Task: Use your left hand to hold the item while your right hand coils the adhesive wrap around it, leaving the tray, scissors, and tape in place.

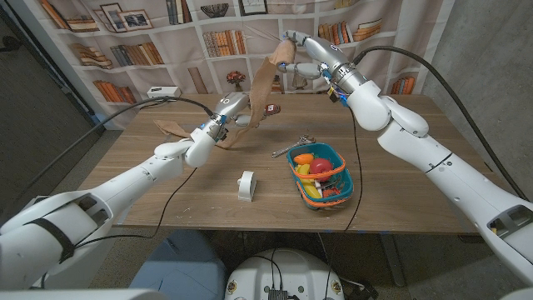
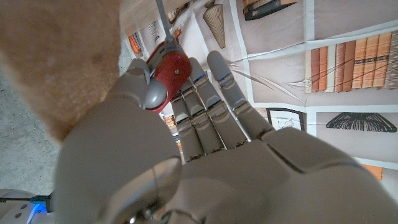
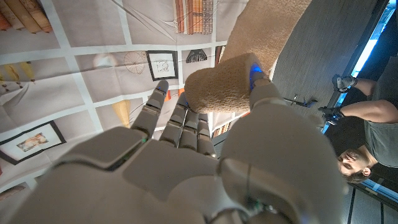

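Stage: wrapping under way | left hand (image 1: 236,107) grips red-handled item (image 2: 169,70) above table | right hand (image 1: 293,43) raised, fingers part open at wrap roll (image 3: 219,81), band (image 1: 265,83) stretched between | coils made: cannot tell | tray (image 1: 335,157), tape (image 1: 246,185) undisturbed.

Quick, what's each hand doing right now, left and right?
Left hand: holding a red-handled tool, raised above the table.
Right hand: holding the roll of tan wrap, raised high, with a strip hanging toward the left hand.
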